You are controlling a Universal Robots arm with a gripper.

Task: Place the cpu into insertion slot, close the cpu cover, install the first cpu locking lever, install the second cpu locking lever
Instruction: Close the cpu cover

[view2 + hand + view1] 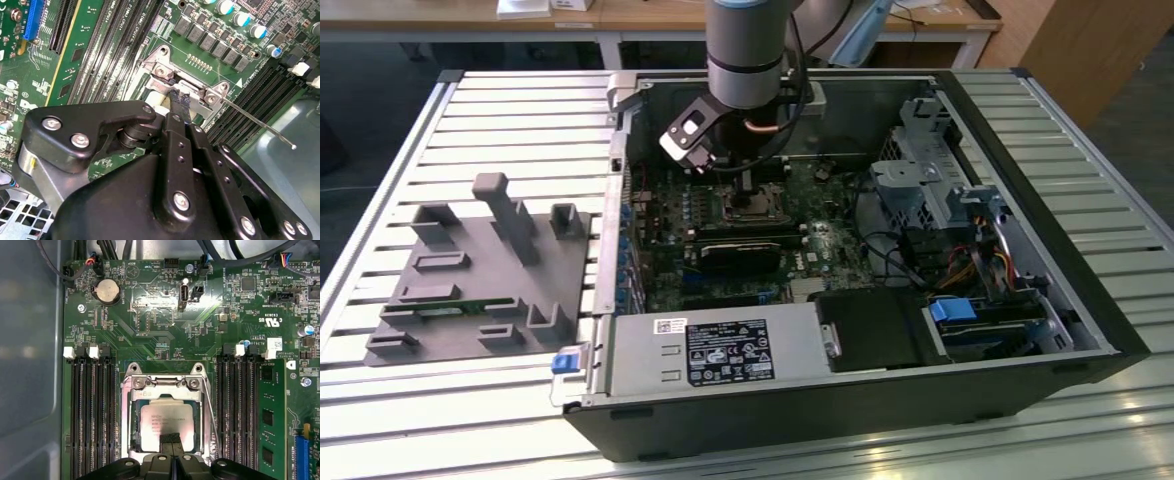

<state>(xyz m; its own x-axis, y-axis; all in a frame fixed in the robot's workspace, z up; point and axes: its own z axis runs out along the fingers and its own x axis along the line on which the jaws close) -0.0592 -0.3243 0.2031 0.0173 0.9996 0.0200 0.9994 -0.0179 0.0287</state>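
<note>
The cpu (162,422), a pale metal square, lies flat in the insertion slot (134,440) on the green board. The silvery cpu cover (165,384) appears to lie down around it, the chip showing through its window. My gripper (173,439) is shut, its dark tip resting on the chip's edge; it reaches the socket in the second wrist view (178,104) and stands over it in the exterior view (750,193). A thin wire locking lever (260,125) sticks out from the socket corner, unlatched, and runs beside the socket (210,415).
Black memory slots (92,415) flank the socket on both sides. In the open case (1067,300), a black card (740,250) sits just below the socket, a drive cage (941,190) to the exterior view's right, a power supply (720,350) in front. A grey fixture (480,270) stands outside.
</note>
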